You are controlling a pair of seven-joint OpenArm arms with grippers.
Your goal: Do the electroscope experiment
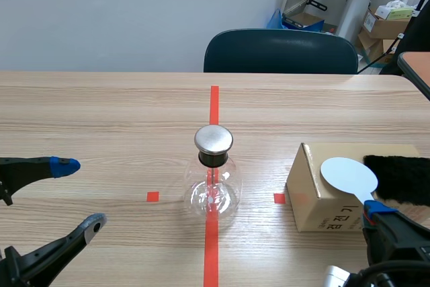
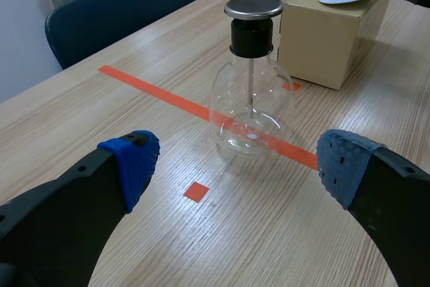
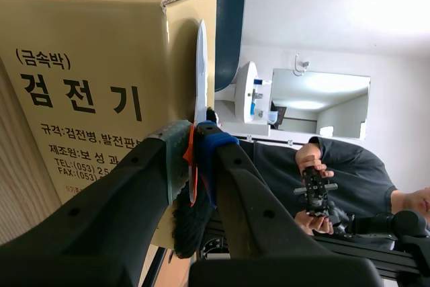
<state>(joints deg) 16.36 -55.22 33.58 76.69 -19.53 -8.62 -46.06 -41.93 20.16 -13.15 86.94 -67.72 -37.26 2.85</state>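
The electroscope, a clear glass flask (image 1: 213, 186) with a round metal cap (image 1: 213, 139), stands on the orange tape line at mid table. My left gripper (image 1: 79, 194) is open at the near left, well short of the flask (image 2: 252, 109), which sits ahead between its blue pads (image 2: 131, 166). At the right, a pale disc paddle (image 1: 348, 176) lies over a cardboard box (image 1: 316, 196). My right gripper (image 1: 373, 212) is shut on the paddle's handle. In the right wrist view the paddle (image 3: 200, 72) shows edge-on against the box (image 3: 87, 65), clamped in the gripper (image 3: 193, 159).
A black fur cloth (image 1: 402, 178) lies on the box behind the paddle. A dark blue chair (image 1: 281, 52) stands at the table's far edge. In the right wrist view a person (image 3: 336, 173) holding a controller appears beyond the table.
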